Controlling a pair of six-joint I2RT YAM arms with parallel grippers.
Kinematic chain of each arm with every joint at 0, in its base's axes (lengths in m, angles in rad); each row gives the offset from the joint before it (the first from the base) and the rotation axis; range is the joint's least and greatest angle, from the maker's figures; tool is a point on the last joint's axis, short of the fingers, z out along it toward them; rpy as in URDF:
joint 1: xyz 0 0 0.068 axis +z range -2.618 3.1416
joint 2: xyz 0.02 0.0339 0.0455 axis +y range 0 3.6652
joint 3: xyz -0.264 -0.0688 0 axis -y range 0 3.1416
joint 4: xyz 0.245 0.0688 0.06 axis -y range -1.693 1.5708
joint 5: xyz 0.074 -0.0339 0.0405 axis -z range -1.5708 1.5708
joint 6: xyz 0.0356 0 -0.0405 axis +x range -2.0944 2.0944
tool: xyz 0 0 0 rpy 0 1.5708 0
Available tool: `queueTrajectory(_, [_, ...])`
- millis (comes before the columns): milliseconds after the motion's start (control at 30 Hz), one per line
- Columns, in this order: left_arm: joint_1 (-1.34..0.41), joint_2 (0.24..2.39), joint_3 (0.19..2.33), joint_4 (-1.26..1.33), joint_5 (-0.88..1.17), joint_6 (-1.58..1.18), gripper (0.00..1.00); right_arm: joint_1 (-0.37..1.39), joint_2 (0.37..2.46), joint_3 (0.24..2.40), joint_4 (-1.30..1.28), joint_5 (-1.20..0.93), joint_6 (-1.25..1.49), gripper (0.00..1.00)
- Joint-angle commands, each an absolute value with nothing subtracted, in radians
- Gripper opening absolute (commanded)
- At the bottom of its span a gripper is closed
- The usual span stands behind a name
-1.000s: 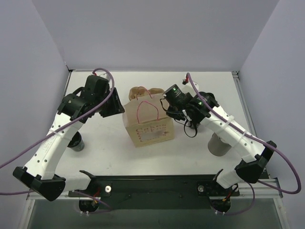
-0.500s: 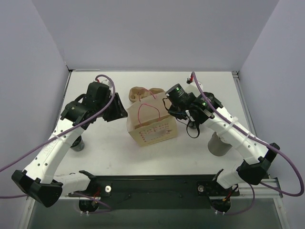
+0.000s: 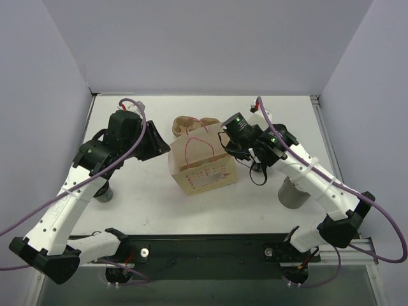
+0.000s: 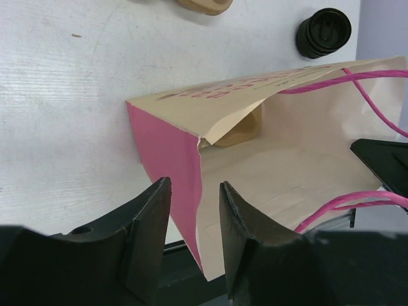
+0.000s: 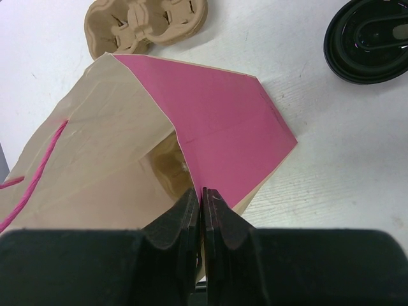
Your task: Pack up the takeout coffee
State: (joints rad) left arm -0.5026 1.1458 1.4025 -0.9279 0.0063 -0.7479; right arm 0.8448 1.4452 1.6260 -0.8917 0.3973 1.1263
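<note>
A small black takeout cup (image 3: 103, 192) stands at the table's left, partly under my left arm. The paper bag (image 3: 199, 167) stands open at the centre. A brown pulp tray (image 3: 191, 123) lies behind it, and a brown pulp shape (image 4: 239, 131) shows inside the bag. My left gripper (image 3: 159, 143) is open, and in the left wrist view (image 4: 194, 185) its fingers stand on either side of the bag's pink left panel (image 4: 167, 159). My right gripper (image 3: 227, 145) is shut on the rim of the bag's pink right panel (image 5: 223, 115), seen in the right wrist view (image 5: 201, 190).
A taller grey cylinder (image 3: 292, 193) stands at the right under my right arm. A black round stack of lids (image 4: 324, 32) sits on the table beyond the bag, also in the right wrist view (image 5: 373, 38). The pulp tray also shows there (image 5: 146, 25).
My left gripper has moved in to the bag's left edge. The bag has shifted slightly to the right, with my right gripper still holding its rim.
</note>
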Motion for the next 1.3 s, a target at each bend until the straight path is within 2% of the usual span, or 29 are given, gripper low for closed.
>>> queueTrajectory(0, [-0.512,1.141,1.361,-0.850,0.049,-0.770,0.46,0.841,1.422,1.617,-0.881,0.433,1.146,0.08])
queueTrajectory(167, [-0.515,1.158,1.325,-0.825,0.066,-0.759,0.46,0.841,1.422,1.614,-0.874,0.431,1.150,0.08])
queueTrajectory(300, [-0.522,1.187,1.330,-0.831,0.072,-0.738,0.41,0.844,1.422,1.614,-0.871,0.425,1.149,0.09])
queueTrajectory(400, [-0.523,1.213,1.356,-0.853,0.068,-0.701,0.31,0.844,1.420,1.614,-0.868,0.397,1.120,0.19])
queueTrajectory(433, [-0.523,1.227,1.370,-0.880,0.063,-0.668,0.22,0.844,1.424,1.620,-0.864,0.382,1.082,0.26])
queueTrajectory(567, [-0.522,1.270,1.462,-0.911,0.066,-0.551,0.01,0.835,1.427,1.654,-0.864,0.287,0.916,0.41])
queueTrajectory(633, [-0.522,1.295,1.528,-0.919,0.092,-0.484,0.00,0.813,1.411,1.666,-0.871,0.201,0.858,0.44])
queueTrajectory(733, [-0.523,1.283,1.536,-0.899,0.113,-0.445,0.00,0.804,1.347,1.681,-0.885,0.189,0.789,0.48])
queueTrajectory(833, [-0.523,1.214,1.385,-0.800,0.104,-0.413,0.00,0.753,1.276,1.684,-0.900,0.190,0.732,0.51])
queueTrajectory(1000, [-0.529,1.105,1.249,-0.642,0.170,-0.361,0.00,0.522,1.246,1.648,-0.948,0.152,0.582,0.53])
queueTrajectory(1133, [-0.552,0.991,1.096,-0.468,0.205,-0.353,0.00,0.424,1.293,1.651,-0.979,0.216,0.476,0.64])
queueTrajectory(1267, [-0.552,0.878,0.948,-0.324,0.221,-0.351,0.00,0.299,1.374,1.654,-0.986,0.115,0.451,0.71])
